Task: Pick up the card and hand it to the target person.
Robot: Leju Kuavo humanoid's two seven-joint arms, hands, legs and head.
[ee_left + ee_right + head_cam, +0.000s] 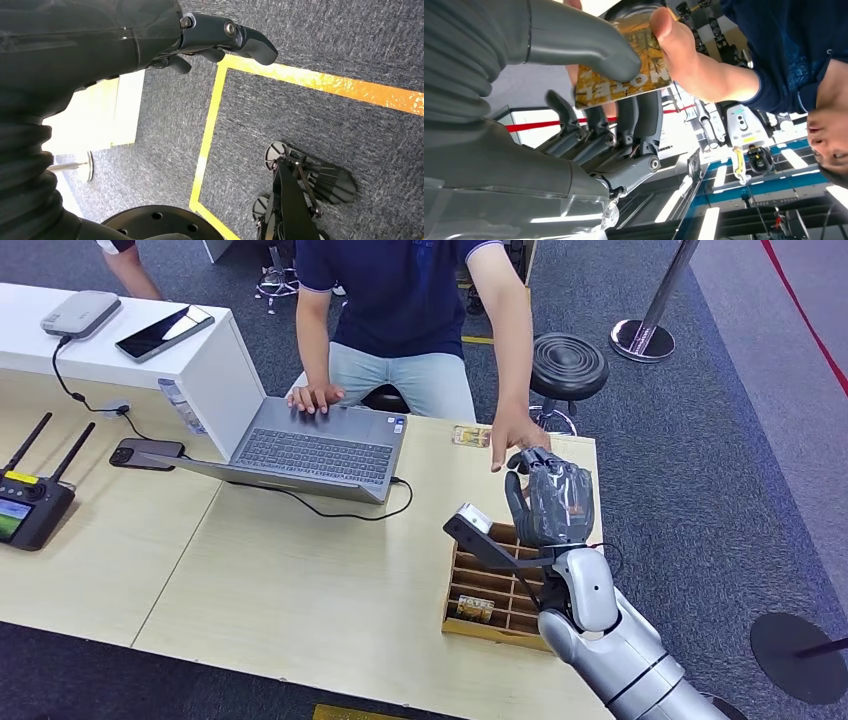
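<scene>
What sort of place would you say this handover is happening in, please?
Probably an indoor robot test or demo area rather than a home: a light wooden table with an open laptop and a handheld controller, grey carpet marked with yellow floor tape, and a stanchion beyond.

We see a light wooden worktop (300, 580) carrying an open laptop (320, 445), a black phone (147, 453), a remote controller (30, 505) with two antennas, a compartmented wooden tray (490, 590) near its right edge, and a small card (471, 436) at the far edge.
</scene>
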